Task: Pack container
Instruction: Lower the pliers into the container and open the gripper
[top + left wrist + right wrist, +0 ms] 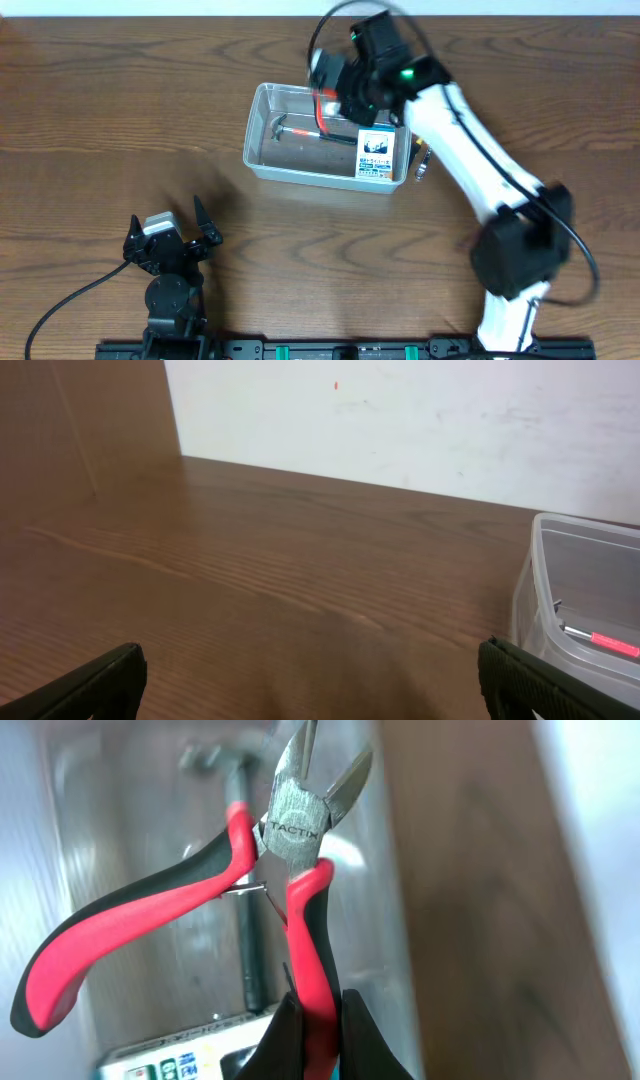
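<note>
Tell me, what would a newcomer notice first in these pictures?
Most striking are the red-handled cutters, gripped by one handle in the jaws of the right arm, over the clear container at the far middle of the table. Inside the container lie a small hammer and a blue-and-white box. The left arm sits at the near left, jaws open and empty.

container [300,172] left half: open floor, only a small hammer [300,132] lying there | right end: filled by printed box [375,155] | above middle: right jaws with red cutters [300,820] hanging in | left jaws to container: bare table [120,120]
</note>
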Robot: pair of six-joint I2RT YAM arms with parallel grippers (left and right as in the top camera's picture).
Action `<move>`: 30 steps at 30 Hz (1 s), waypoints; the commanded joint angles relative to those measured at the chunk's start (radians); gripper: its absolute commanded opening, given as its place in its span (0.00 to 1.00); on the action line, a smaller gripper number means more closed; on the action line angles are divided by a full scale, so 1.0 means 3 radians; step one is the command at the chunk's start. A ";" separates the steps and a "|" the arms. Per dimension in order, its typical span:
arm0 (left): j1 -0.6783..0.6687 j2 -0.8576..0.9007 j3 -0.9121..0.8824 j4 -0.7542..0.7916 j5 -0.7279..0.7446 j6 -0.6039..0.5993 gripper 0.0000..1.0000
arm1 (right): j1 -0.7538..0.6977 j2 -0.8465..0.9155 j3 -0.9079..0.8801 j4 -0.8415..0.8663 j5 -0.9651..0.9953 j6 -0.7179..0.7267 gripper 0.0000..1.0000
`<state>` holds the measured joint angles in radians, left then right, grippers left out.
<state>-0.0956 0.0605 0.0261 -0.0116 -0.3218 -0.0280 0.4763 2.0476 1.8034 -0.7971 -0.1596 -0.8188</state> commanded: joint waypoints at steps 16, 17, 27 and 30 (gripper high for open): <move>-0.0010 -0.0013 -0.0074 -0.0098 -0.0065 0.0005 0.98 | 0.0652 0.0797 0.0001 0.0245 0.0108 -0.0799 0.29; -0.0010 -0.0013 -0.0074 -0.0098 -0.0066 0.0005 0.99 | 0.0664 0.0786 0.0005 0.0270 0.0216 -0.0694 0.33; -0.0010 -0.0013 -0.0074 -0.0098 -0.0066 0.0005 0.98 | 0.0315 0.0158 0.0281 0.0112 0.0497 0.0980 0.70; -0.0010 -0.0013 -0.0074 -0.0098 -0.0066 0.0005 0.98 | 0.0023 -0.0198 0.0299 -0.0163 0.0496 0.1373 0.74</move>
<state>-0.0956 0.0605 0.0261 -0.0116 -0.3218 -0.0280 0.5652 2.1323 1.8435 -0.8265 -0.0368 -0.6006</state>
